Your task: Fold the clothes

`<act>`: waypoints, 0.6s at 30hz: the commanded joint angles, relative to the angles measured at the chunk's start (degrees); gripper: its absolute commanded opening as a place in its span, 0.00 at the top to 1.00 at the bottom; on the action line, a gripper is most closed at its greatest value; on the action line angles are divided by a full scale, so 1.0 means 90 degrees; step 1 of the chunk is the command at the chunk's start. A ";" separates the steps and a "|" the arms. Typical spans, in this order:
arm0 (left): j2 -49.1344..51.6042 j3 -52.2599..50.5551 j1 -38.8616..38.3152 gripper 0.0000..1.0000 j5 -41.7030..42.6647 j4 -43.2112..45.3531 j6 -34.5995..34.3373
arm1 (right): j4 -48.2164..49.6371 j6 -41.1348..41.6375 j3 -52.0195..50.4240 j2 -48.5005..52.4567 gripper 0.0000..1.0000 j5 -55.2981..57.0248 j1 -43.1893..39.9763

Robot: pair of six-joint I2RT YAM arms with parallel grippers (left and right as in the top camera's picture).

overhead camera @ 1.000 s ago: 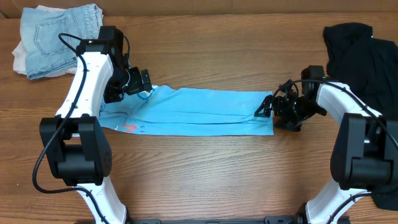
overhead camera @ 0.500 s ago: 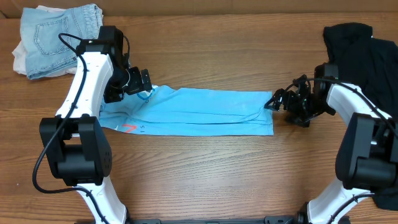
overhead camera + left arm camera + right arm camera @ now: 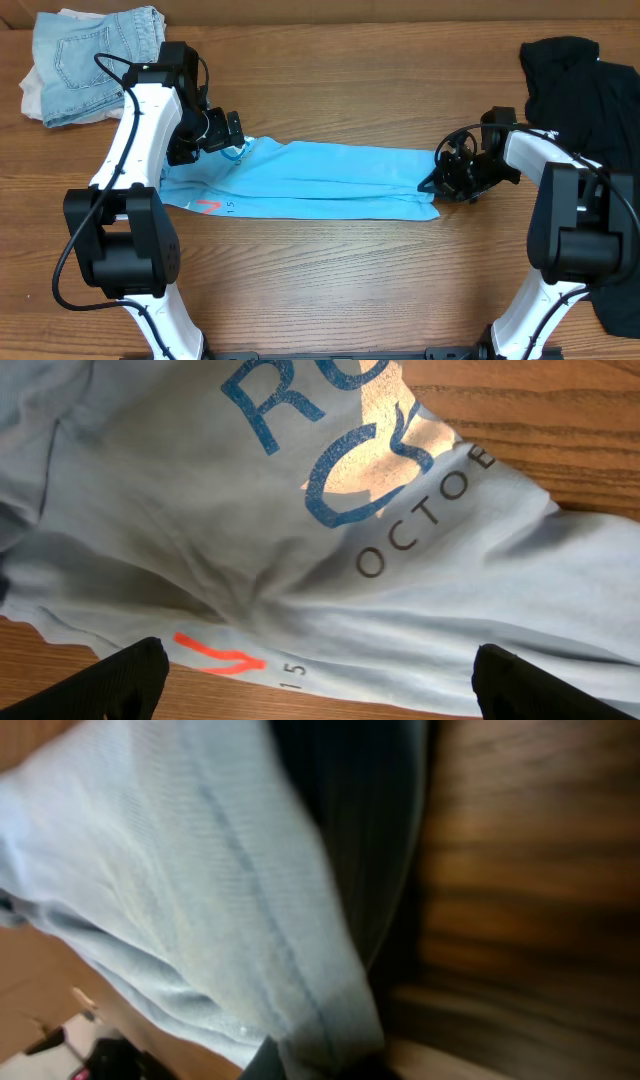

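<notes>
Blue T-shirt [image 3: 330,180] now pinched by right fingers [image 3: 434,180].

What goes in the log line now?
left tool open above blue T-shirt | right tool shut on its edge | black shirt heaped aside

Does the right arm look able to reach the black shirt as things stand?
Probably not yet: the right end effector is shut on the edge of the blue T-shirt. The black shirt lies close beside that arm, so letting go should free it.
</notes>
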 commanded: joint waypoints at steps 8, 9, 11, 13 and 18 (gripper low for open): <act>0.0044 0.0068 0.0024 0.00 -0.0063 0.0007 0.0027 | -0.1608 0.0648 0.1919 0.0126 0.96 0.2535 -0.0787; 0.0044 0.0068 0.0024 0.00 -0.0063 0.0007 0.0029 | -0.1790 0.0729 0.2149 0.0068 0.96 0.2703 -0.0857; 0.0044 0.0068 0.0024 0.00 -0.0063 0.0007 0.0029 | -0.2047 0.0760 0.2472 -0.0070 0.96 0.2805 -0.0930; 0.0044 0.0068 0.0024 0.00 -0.0063 0.0012 0.0027 | -0.2222 0.0804 0.2676 -0.0284 0.96 0.2846 -0.0940; 0.0044 0.0068 0.0024 0.00 -0.0063 0.0051 0.0024 | -0.2266 0.0903 0.2747 -0.0806 0.96 0.2841 -0.0750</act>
